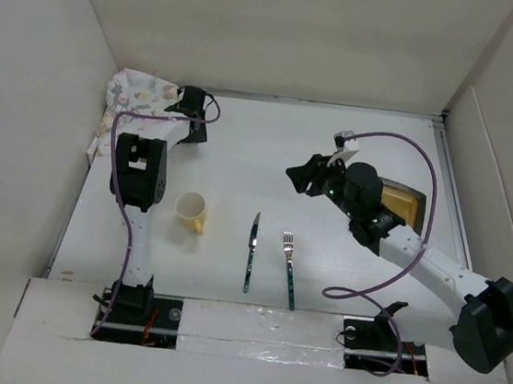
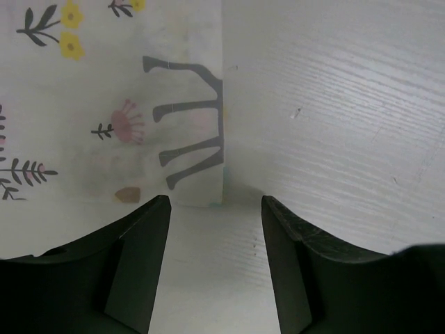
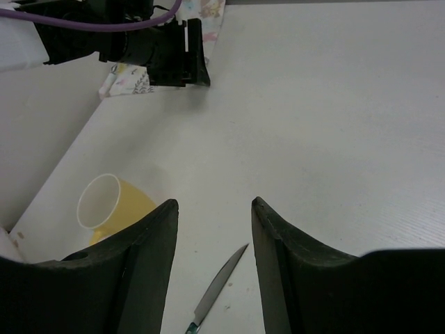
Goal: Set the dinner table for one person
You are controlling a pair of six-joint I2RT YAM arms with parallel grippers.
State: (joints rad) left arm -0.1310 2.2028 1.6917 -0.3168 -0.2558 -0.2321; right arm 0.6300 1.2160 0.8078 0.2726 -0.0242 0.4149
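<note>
— Where does the desk (image 1: 271, 147) sit in your feeds?

— It fills the floor of the white-walled box, under both arms. From above I see it run from the arm bases at the near edge out to the far wall.

— What's on it?

— A patterned mat (image 1: 130, 94) is bunched in the far left corner. A yellow cup (image 1: 190, 210) is on the left side, about midway between the near and far edges. A knife (image 1: 251, 252) and a fork (image 1: 289, 268) lie side by side but apart by the middle of the near edge, handles toward me. A tan thing (image 1: 403, 205) lies by the right edge, mostly hidden behind my right arm; I can't tell what it is.

— Left claw?

— My left claw (image 2: 215, 205) is about half open and holds nothing. It is at the far left corner, and the mat's edge lies in line with the gap between its fingers. I can't tell whether a finger touches the cloth.

— And the right?

— My right claw (image 3: 214, 209) is about half open too, empty, above bare desk near the middle, pointing toward the left side.
</note>
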